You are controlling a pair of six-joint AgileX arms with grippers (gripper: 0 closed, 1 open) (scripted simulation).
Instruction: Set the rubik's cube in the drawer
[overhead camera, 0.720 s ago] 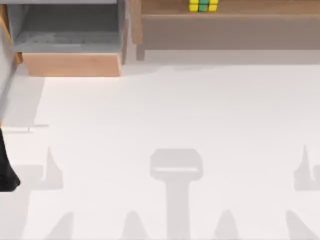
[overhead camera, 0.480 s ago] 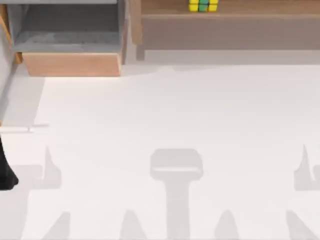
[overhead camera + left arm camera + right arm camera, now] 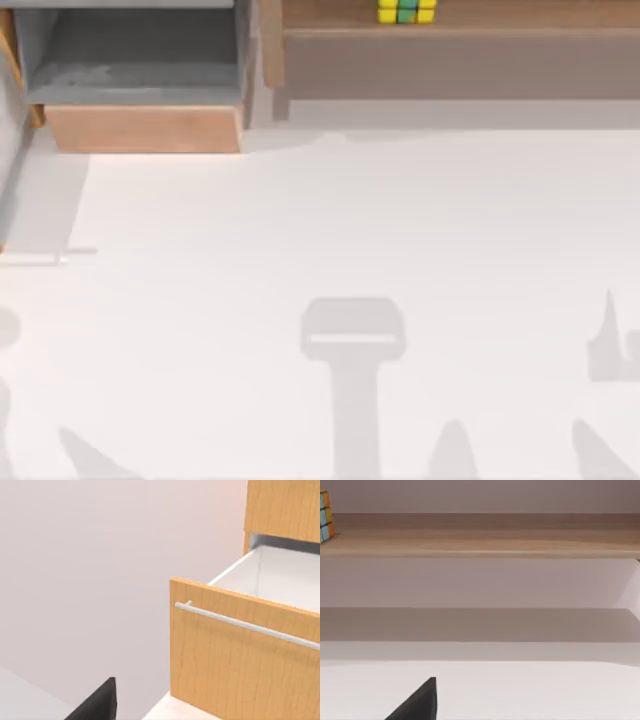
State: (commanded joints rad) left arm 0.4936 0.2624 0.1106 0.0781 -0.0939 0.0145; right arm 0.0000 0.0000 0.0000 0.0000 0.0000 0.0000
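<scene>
The rubik's cube (image 3: 406, 11), yellow and green, sits on the long brown shelf (image 3: 470, 45) at the back of the table, right of centre. The drawer (image 3: 145, 128) stands pulled open at the left edge of the top view, white inside. In the left wrist view the drawer's tan front (image 3: 235, 665) and silver bar handle (image 3: 240, 622) are close, and a black part of my left gripper (image 3: 97, 705) shows at the edge. The right wrist view faces the shelf (image 3: 485, 535) with the cube (image 3: 324, 515) far off to one side, and a black part of my right gripper (image 3: 417, 705) shows.
A wooden post (image 3: 270, 45) at the shelf's end separates it from the grey compartment. The white tabletop (image 3: 340, 230) spreads wide in front of both, carrying only shadows of the arms.
The dark left arm at the top view's left edge has drawn back out of that view, and its shadow has shifted. The cube and drawer have not moved.
</scene>
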